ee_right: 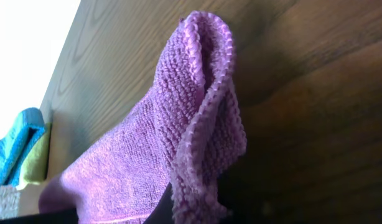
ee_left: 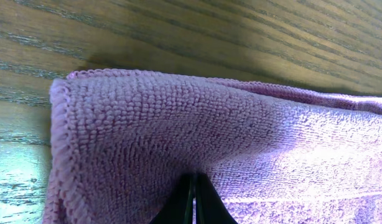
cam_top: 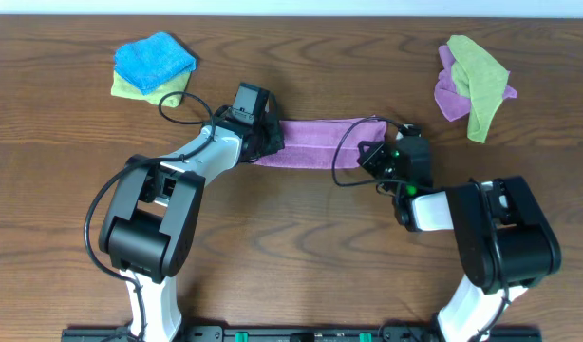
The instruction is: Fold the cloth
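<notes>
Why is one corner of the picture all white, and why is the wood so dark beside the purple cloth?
Right wrist view: the top-left corner is overexposed to white, the table right of the purple cloth lies in shadow, the blue cloth is blurry. Left wrist view: sharp weave, pale glare on the wood lower-left. Overhead view: evenly lit.

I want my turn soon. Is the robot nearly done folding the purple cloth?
About halfway. The purple cloth already lies as a narrow doubled strip. The right gripper pinches one end, and the left gripper's shut fingertips press on the cloth near the other. Folding it end to end looks left.
</notes>
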Robot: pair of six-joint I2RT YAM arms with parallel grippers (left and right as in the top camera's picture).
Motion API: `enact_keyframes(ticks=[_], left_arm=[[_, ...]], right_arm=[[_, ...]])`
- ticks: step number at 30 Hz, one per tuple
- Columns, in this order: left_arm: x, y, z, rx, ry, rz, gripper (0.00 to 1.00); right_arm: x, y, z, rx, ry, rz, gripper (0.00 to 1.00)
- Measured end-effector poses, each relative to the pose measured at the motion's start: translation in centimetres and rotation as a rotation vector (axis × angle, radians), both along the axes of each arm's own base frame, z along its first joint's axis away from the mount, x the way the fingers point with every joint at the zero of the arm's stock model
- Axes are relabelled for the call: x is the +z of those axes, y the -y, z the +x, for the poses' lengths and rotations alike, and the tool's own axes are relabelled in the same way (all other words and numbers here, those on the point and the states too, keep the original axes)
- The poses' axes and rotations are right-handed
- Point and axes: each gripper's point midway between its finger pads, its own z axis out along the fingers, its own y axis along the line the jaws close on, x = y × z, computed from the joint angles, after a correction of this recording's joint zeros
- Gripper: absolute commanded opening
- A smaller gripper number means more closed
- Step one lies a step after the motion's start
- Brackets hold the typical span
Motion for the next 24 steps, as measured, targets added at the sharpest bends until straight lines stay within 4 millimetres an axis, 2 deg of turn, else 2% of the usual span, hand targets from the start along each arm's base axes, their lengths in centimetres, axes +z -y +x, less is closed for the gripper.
enact_keyframes(ticks=[5,9,14,18,24], left_arm=[[0.1,0.0,0.0,0.0,0.0,0.0,0.06],[0.1,0.0,0.1,0.0,-0.004,0.002,0.06],[0.1,0.0,0.1,0.0,-0.006,0.003,0.05],[0.1,0.0,0.1,0.0,-0.007,0.003,0.06],[0.1,0.0,0.1,0.0,-0.006,0.003,0.06]], right_arm=[[1.1,-0.4,-0.4,0.052,0.018,0.003,0.01],[4.6,-0.9,-0.2,0.088,0.094,0.002,0.02],[6.5,-2.4,-0.7,0.149,0.127,-0.012,0.01],[7.2,-4.1,-0.6,0.203,0.143,-0.031,0.01],[9.2,-8.2,0.2,0.33,0.165,-0.098,0.01]])
